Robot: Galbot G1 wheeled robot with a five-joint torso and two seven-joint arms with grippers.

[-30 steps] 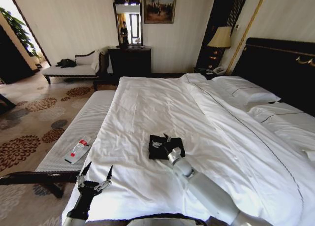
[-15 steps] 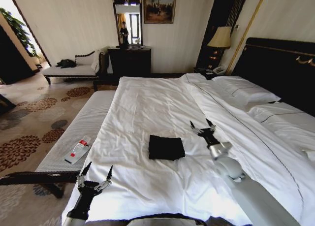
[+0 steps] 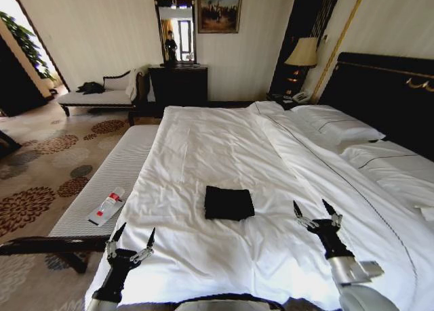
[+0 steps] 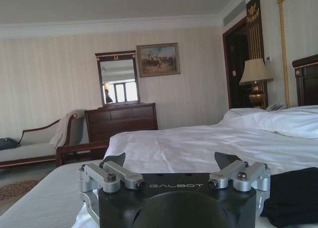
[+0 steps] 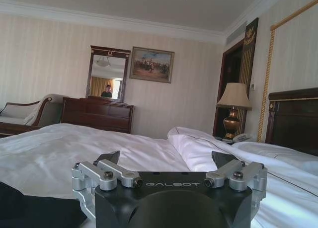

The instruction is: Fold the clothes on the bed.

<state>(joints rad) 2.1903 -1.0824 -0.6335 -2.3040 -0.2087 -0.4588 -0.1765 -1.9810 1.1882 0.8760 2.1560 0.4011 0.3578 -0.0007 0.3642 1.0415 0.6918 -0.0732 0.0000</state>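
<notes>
Clothes lay folded near the bed's foot edge, between your two tools, the right tool nearer than the left tool, both spread wide and holding nothing.

Pale striped walls enclosed the room. At twelve o'clock a dark dresser stood under a mirror and a framed painting. An unlit lamp stood at one o'clock. A chaise longue sat at eleven, above floral-patterned carpet and a ribbed bench at nine.
</notes>
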